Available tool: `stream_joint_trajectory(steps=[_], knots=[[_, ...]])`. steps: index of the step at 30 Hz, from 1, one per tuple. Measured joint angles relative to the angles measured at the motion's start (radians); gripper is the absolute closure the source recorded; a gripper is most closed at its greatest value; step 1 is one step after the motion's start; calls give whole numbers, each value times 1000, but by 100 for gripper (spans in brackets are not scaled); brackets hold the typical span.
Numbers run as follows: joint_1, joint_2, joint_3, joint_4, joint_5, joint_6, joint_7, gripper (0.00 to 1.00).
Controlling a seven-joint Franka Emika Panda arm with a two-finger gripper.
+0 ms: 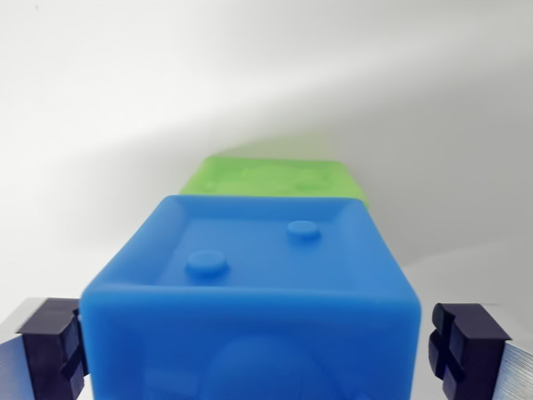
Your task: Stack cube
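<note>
The blue cube (250,292) sits between the pincer's (254,346) spread pads, apparently already let go, with the green cube (275,177) just beneath it, so the stacking is done.

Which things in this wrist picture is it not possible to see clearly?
- Green cube: the blue cube hides its near part.
- Blue cube: its lower part is cut off by the bottom edge.
- Claw: only the pads show, apart from the blue cube's sides.
</note>
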Motion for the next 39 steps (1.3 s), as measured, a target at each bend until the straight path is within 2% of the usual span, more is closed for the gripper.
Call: stream_joint_trajectory(steps=[9, 18, 24, 30, 39], knots=[[2, -14, -3, -2, -4, -10, 4, 0], [3, -77, -11, -8, -35, -64, 24, 0], [2, -140, -15, -13, -59, -120, 42, 0], [0, -205, -16, -16, -78, -181, 56, 0], [-6, -313, -16, -13, -99, -291, 71, 0]])
